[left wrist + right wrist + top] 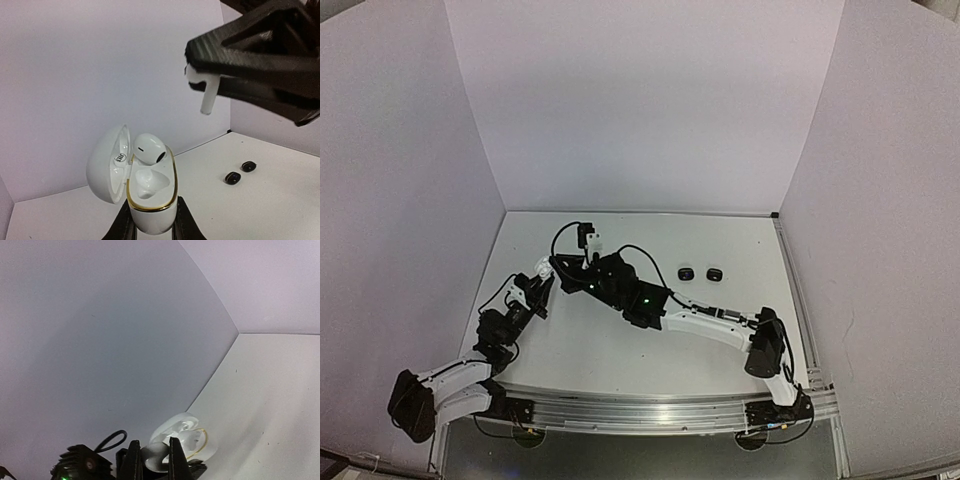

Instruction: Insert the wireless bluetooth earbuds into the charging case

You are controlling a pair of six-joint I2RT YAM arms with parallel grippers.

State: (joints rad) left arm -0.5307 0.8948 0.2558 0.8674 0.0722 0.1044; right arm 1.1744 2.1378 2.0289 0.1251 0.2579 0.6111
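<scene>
white walled table (pixel 610 350), wide swing room, two black pieces (pixel 700 273) well off right. pinched white earbud (pixel 209 95) by its head in right gripper (pixel 196 75), stem down, above but not yet over open charging case (pixel 150 202) clamped in left gripper (pixel 152 229); second bud (pixel 149 148) seated, near socket empty. judged tiny, light, slick; needed soft hold, stem clear of gold rim.

Inside the case (pixel 150 216) lid, a small oval label (pixel 120 159) carries dark marks too blurred to read; nothing else is legible.
</scene>
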